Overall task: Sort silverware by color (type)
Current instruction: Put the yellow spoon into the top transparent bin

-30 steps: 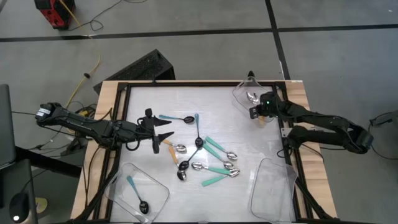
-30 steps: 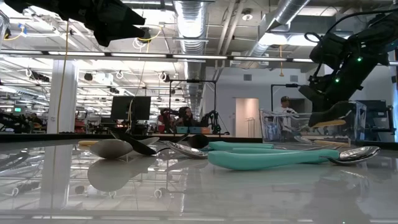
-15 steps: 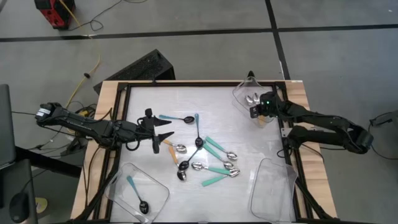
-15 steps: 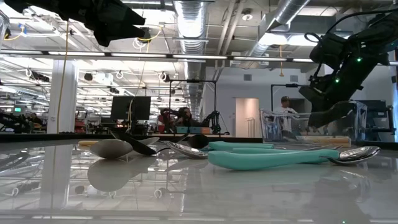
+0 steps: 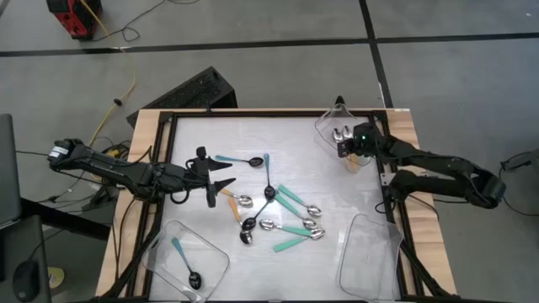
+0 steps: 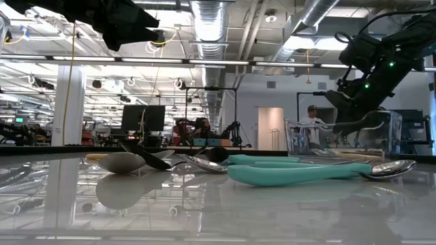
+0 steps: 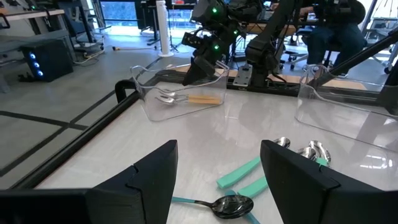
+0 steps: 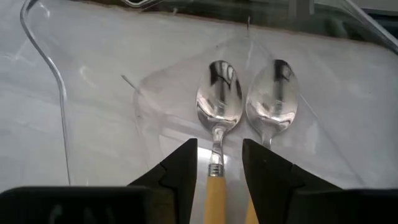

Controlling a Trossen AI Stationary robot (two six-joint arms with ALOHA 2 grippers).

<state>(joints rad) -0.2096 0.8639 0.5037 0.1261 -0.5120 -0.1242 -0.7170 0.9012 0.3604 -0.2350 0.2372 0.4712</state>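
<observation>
Your right hand point(image 8: 216, 163) hangs over the clear tray point(image 5: 327, 128) at the worktop's far right corner, fingers spread and gripping nothing; two orange-handled spoons point(image 8: 217, 109) lie side by side in that tray, directly under it. Your left hand point(image 5: 221, 183) is also spread and empty, near the worktop's left edge, just beside the loose spoons point(image 5: 282, 217) piled mid-worktop. One blue-handled spoon point(image 5: 184, 263) sits in the near-left tray point(image 5: 210, 252).

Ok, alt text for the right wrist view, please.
Two orange-handled spoons lie side by side, silver bowls up, in a clear plastic tray on the white table. The right end effector is open just above them, one finger on each side of the nearer spoon's handle.
</observation>
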